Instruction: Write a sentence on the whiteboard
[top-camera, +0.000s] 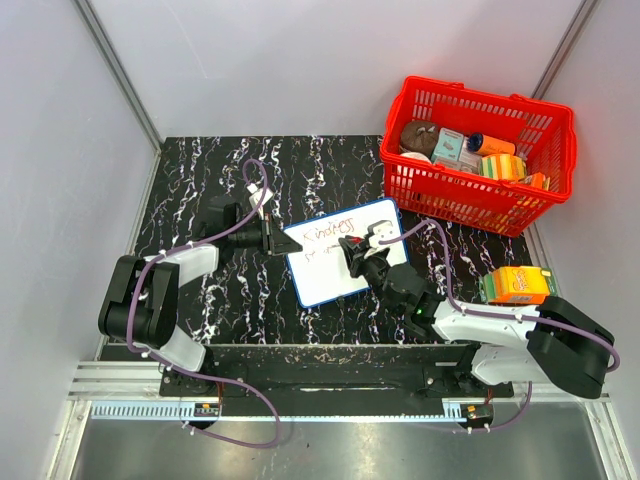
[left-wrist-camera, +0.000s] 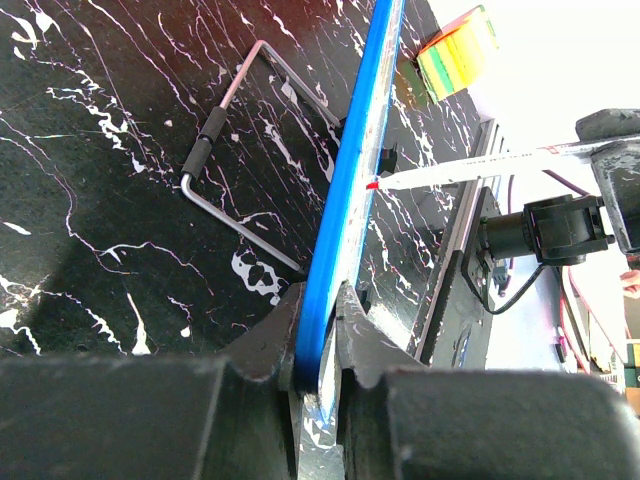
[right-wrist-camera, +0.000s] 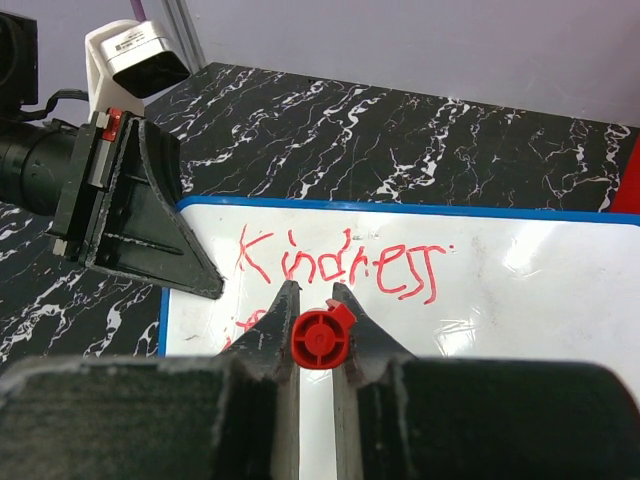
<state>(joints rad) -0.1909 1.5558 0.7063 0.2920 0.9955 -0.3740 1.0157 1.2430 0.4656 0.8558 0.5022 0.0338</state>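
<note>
Right wrist view: we see the right gripper (right-wrist-camera: 315, 292) clamped shut on a red marker (right-wrist-camera: 318, 340), above the whiteboard (right-wrist-camera: 520, 290) and just below the sentence (right-wrist-camera: 340, 265), which begins "Kindness". The left gripper (left-wrist-camera: 320, 300) pinches the board's blue-framed edge. The board sits on the black marbled counter (top-camera: 220, 170), near a red basket (top-camera: 450, 195).

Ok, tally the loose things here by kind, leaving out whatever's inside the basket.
whiteboard: 1
red basket: 1
red marker: 1
orange pack: 1
Total: 4
</note>
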